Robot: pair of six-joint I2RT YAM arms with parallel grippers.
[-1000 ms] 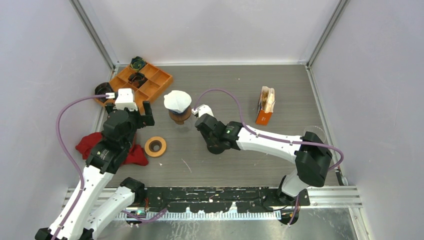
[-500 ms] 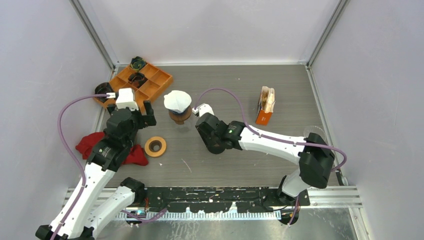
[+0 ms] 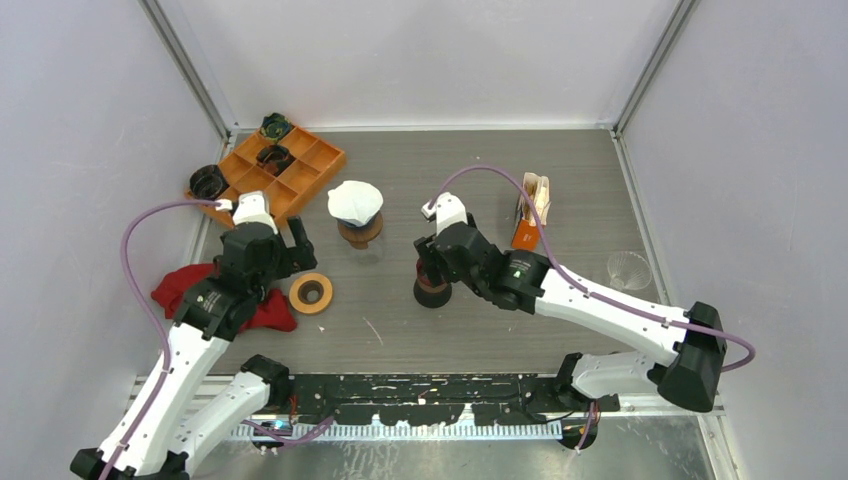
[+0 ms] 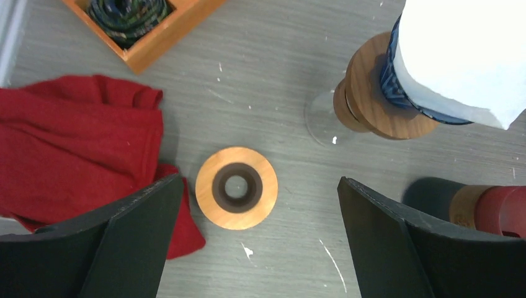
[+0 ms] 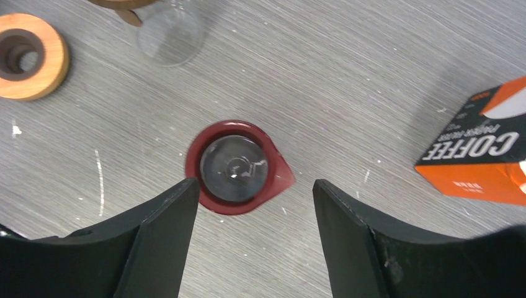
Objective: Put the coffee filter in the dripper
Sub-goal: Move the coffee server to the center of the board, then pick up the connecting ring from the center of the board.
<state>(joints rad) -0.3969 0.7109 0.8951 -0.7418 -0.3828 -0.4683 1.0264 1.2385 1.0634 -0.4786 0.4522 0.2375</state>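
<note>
White filter (image 3: 355, 200) sitting in dripper (image 3: 361, 234). My left gripper (image 4: 259, 192) wide apart above wooden ring (image 4: 236, 187); my right gripper (image 5: 254, 189) spread above red cup (image 5: 239, 167).

bare table (image 3: 470, 180) runs between the dripper (image 3: 358, 232) and the filter box (image 3: 529, 235). on the dripper's left, 2 things crowd in: wooden ring (image 3: 311, 293) and red cloth (image 3: 180, 285). a red jug (image 5: 232, 166) sits under the right gripper (image 5: 253, 182).

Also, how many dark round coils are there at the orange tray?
3. One coil at the orange tray's far corner, one in a compartment just nearer, one at its left end. The left arm covers the near edge; more may be hidden.
</note>
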